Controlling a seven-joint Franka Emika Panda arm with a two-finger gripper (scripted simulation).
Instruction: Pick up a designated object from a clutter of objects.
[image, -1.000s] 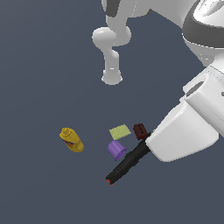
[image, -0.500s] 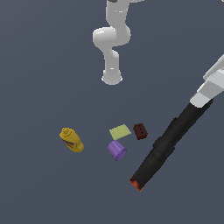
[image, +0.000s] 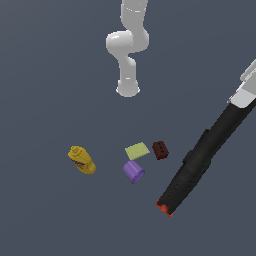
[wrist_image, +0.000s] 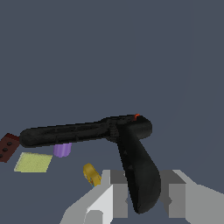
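The black spring clamp (image: 200, 155) with an orange-red tip hangs in the air at the exterior view's right, clear of the floor. My gripper (image: 243, 97) holds it by one handle at the frame's right edge. In the wrist view, the gripper (wrist_image: 141, 194) is shut on the clamp's handle (wrist_image: 138, 175), with a grey finger (wrist_image: 117, 192) on each side. The other handle (wrist_image: 65, 133) sticks out sideways. Below lie the yellow bottle (image: 82, 160), purple cup (image: 133, 171), yellow-green pad (image: 137, 150) and dark red-brown brick (image: 160, 149).
The arm's white base (image: 128, 50) stands at the back of the dark grey floor. In the wrist view, the brick (wrist_image: 8, 146), pad (wrist_image: 33, 162), cup (wrist_image: 62, 150) and bottle (wrist_image: 91, 173) show far below the clamp.
The gripper has risen and moved to the exterior view's right, carrying the clamp up away from the clutter. The other items have not moved.
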